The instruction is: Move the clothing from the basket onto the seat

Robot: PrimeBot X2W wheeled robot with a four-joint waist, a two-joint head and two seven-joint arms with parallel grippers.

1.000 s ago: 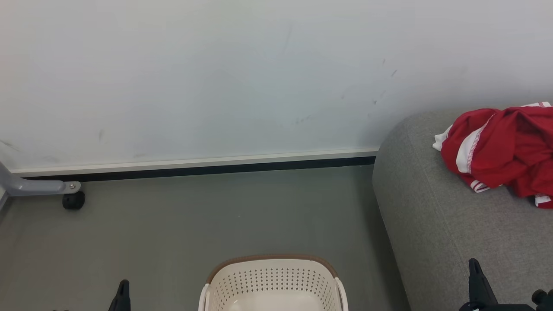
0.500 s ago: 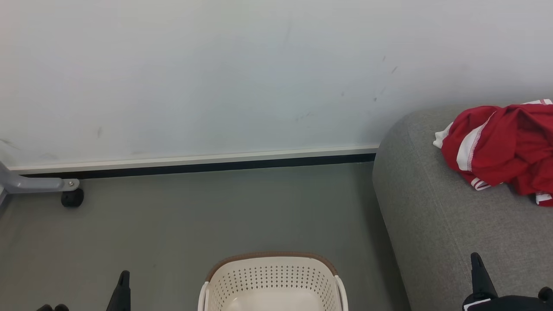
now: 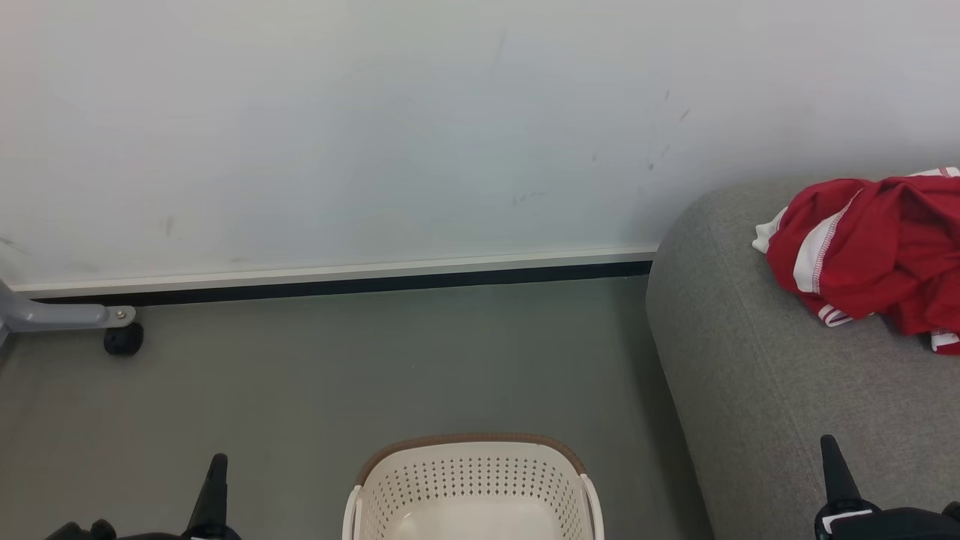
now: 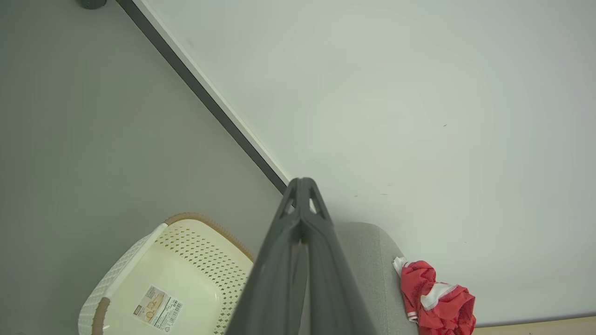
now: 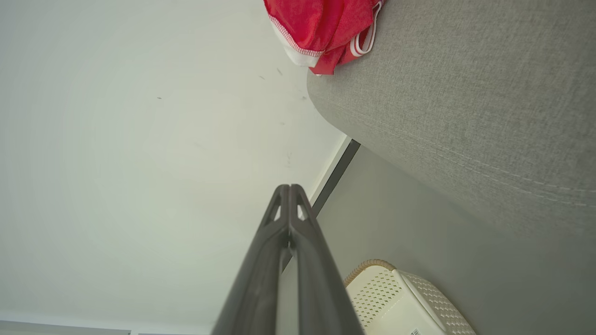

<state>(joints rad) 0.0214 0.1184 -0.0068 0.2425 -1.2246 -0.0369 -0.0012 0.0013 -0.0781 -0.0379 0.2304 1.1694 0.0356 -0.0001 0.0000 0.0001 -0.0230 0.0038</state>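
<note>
**Both grippers closed and empty, tips up**

The left gripper (image 3: 217, 459), a pair of long, dark, tapering fingers, stands at the lower left of the head view. Its fingers are pressed together into one narrow spike, and the tip leans slightly inward. The right gripper (image 3: 827, 442), of the same dark two-fingered build, stands at the lower right, likewise closed to a single point that leans inward. In each wrist view, that arm's own fingers meet along their length, with nothing held between them.
</note>
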